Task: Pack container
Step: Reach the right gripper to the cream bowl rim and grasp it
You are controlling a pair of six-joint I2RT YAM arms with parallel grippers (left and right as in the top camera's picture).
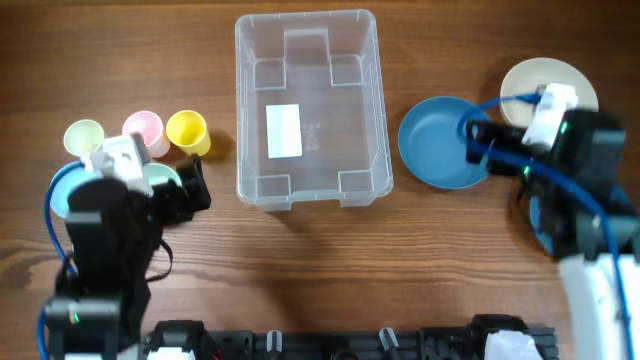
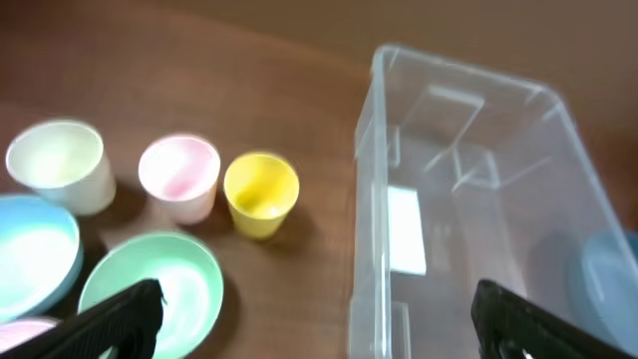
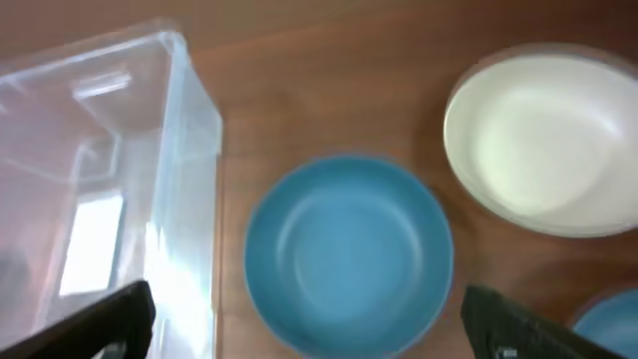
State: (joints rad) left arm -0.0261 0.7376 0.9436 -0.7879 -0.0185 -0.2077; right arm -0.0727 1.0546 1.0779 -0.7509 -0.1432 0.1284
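The clear plastic container (image 1: 335,130) stands empty at the table's middle, white label on its base; it also shows in the left wrist view (image 2: 478,199) and the right wrist view (image 3: 100,150). My left gripper (image 1: 190,187) is open and empty, left of the container, above a green bowl (image 2: 150,289). In its wrist view the gripper (image 2: 319,324) spans from that bowl to the container's wall. My right gripper (image 1: 478,143) is open and empty over the right edge of a blue bowl (image 1: 438,142). In its wrist view the gripper (image 3: 314,324) straddles the blue bowl (image 3: 349,254).
Pale yellow (image 1: 85,137), pink (image 1: 143,130) and yellow (image 1: 188,132) cups stand in a row at the left. A light blue bowl (image 1: 60,190) sits under my left arm. A cream bowl (image 1: 548,85) lies at the far right, another blue dish (image 3: 613,324) near it.
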